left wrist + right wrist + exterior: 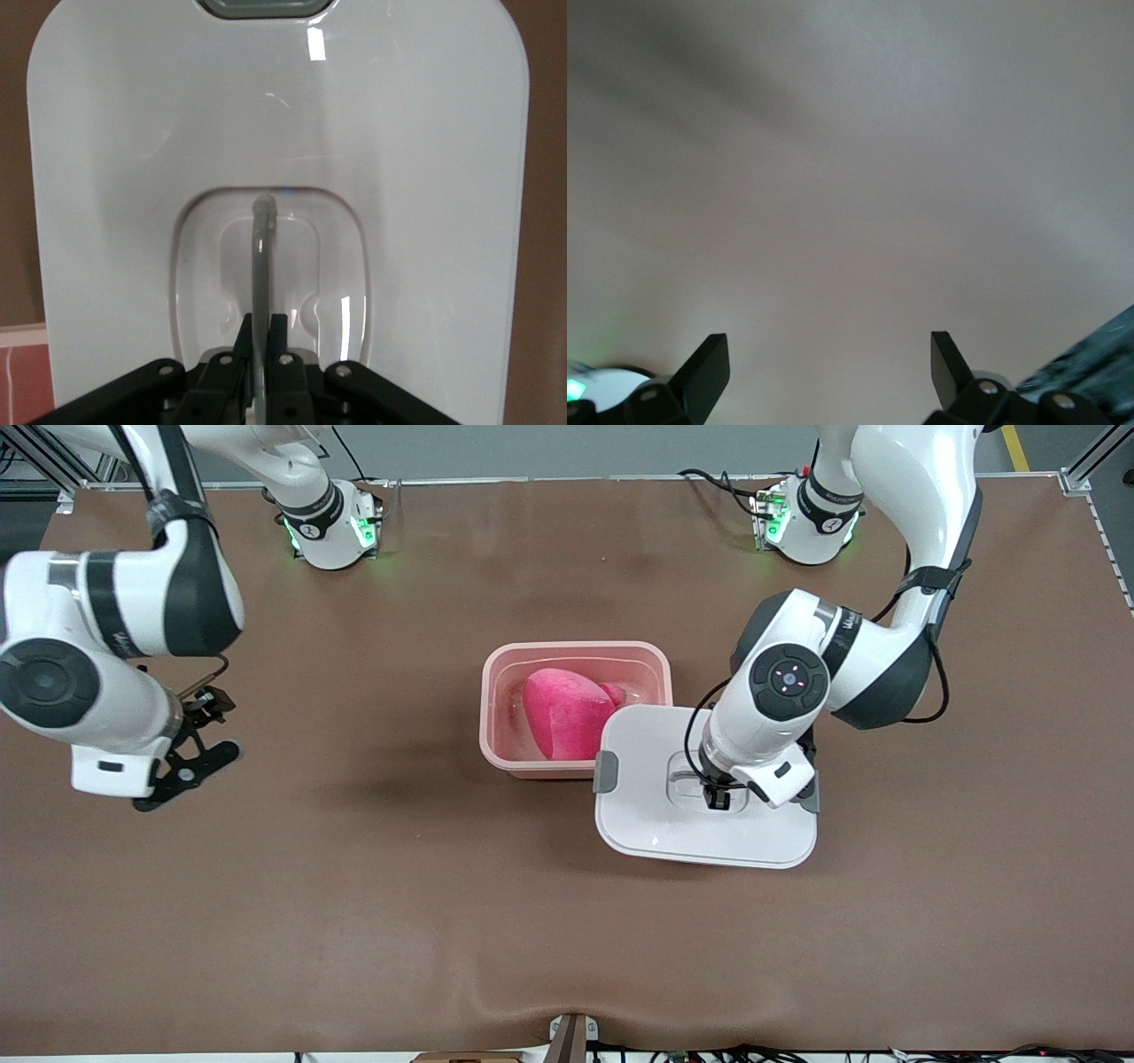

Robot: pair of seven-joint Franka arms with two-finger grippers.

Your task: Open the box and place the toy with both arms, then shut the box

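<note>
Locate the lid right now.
In the front view the white lid sits just nearer the camera than the pink box, overlapping its corner toward the left arm's end, with the left end effector shut on its clear handle.

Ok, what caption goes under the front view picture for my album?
Left end effector shut on the white lid's handle, pink toy in the open box, right end effector waiting open.

The big brown table [354, 921] has a pink box [496, 726] sitting on it. A white lid [647, 824] lies just beside the box, nearer the front camera.
</note>
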